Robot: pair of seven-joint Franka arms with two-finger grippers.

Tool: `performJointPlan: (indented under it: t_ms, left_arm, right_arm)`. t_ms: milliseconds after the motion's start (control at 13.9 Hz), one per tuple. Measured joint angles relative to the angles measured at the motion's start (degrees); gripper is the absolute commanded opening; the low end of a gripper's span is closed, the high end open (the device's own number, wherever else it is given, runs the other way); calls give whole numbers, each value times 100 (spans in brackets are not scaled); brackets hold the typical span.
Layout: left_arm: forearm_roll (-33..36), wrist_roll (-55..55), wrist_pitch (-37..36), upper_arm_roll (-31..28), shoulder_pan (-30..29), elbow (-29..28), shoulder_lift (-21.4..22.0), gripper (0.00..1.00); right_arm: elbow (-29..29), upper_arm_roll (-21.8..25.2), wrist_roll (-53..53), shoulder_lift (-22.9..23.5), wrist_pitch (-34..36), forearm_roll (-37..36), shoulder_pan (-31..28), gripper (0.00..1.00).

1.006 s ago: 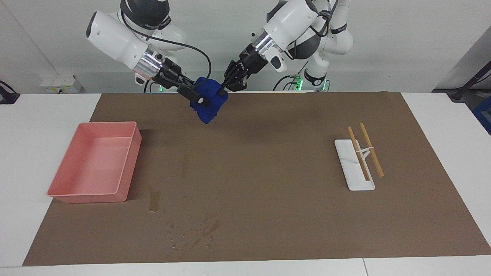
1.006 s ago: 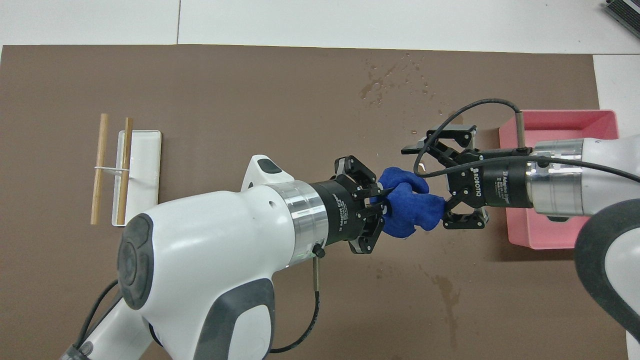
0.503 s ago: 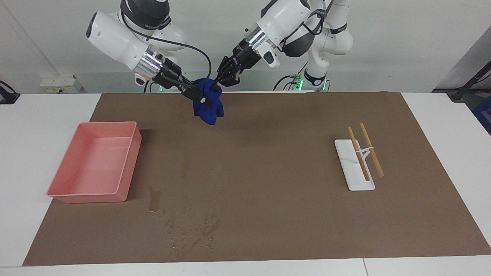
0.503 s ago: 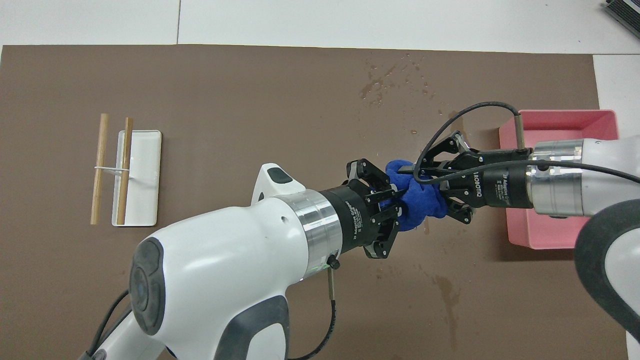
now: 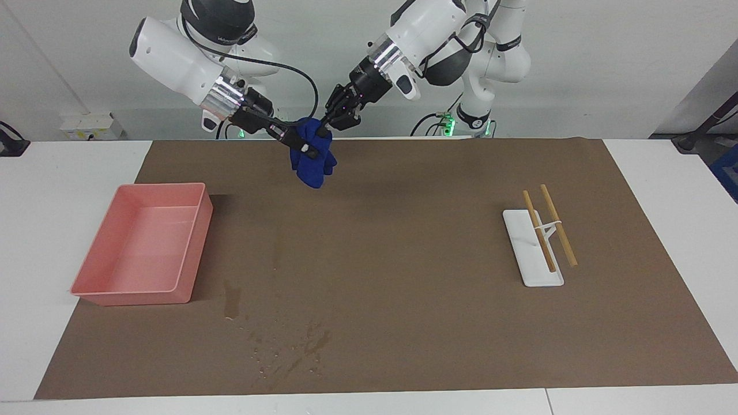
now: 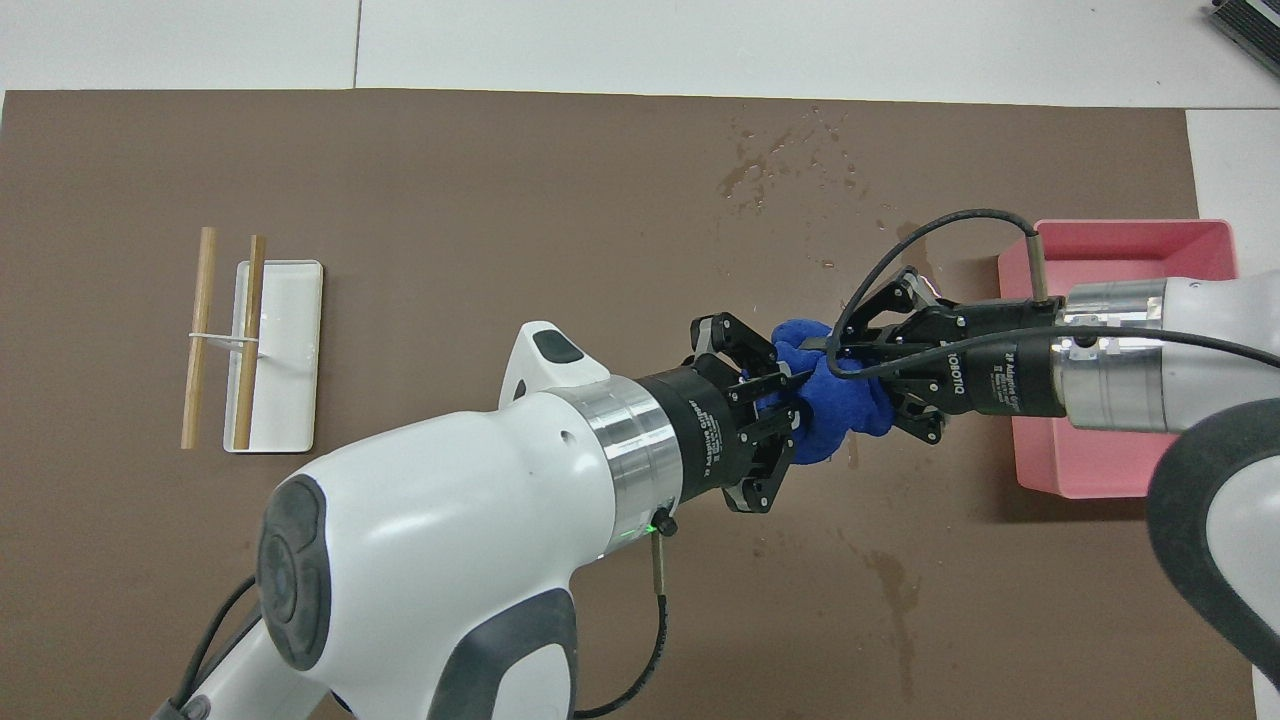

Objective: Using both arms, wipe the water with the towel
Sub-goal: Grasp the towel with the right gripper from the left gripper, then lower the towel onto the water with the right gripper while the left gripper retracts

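A bunched blue towel (image 5: 313,161) hangs in the air between both grippers, over the part of the brown mat (image 5: 403,242) close to the robots. My right gripper (image 5: 301,145) is shut on its upper part, and so is my left gripper (image 5: 331,127). In the overhead view the towel (image 6: 835,405) sits between the left gripper (image 6: 783,398) and the right gripper (image 6: 850,362). The water (image 5: 294,350) is a scatter of dark blotches and droplets on the mat, far from the robots and well away from the towel. It also shows in the overhead view (image 6: 778,160).
A pink tray (image 5: 199,242) stands toward the right arm's end of the table and shows in the overhead view (image 6: 1130,240). A white dish (image 5: 519,242) with two wooden sticks (image 5: 558,225) lies toward the left arm's end. A faint wet streak (image 6: 895,590) lies near the robots.
The right gripper, open around the towel a second ago, has closed on it. Both grippers have stayed at about the same height and the towel is bunched tighter between them.
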State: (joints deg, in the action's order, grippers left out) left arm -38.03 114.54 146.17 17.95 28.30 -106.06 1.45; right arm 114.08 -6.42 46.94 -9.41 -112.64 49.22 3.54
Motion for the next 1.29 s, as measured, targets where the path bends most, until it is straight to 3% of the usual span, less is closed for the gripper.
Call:
performJointPlan:
  t_ms: [288, 575, 1006, 1150, 1294]
  left_arm:
    - [1139, -111, 3, -85, -136, 2, -20, 100]
    - [1414, -1375, -275, -132, -831, 3, -63, 100]
    - [1447, -4859, -1308, -174, -2207, -3, -61, 100]
    - [1500, -6338, -1737, -188, -2754, -1, -51, 100]
    - [2020, -7759, -2171, -195, -3235, 12, -26, 100]
  right_arm:
    - [-30, -8, -911, -3, 519, -924, 10, 0]
    - [-79, -7, -2319, -4, 960, -2262, 11, 0]
    - [94, 4, -4425, 24, 989, -3579, -16, 0]
    - [555, 12, -4785, 112, 385, -3768, -19, 0]
    - [1056, 8, -4880, 331, -141, -3794, -13, 0]
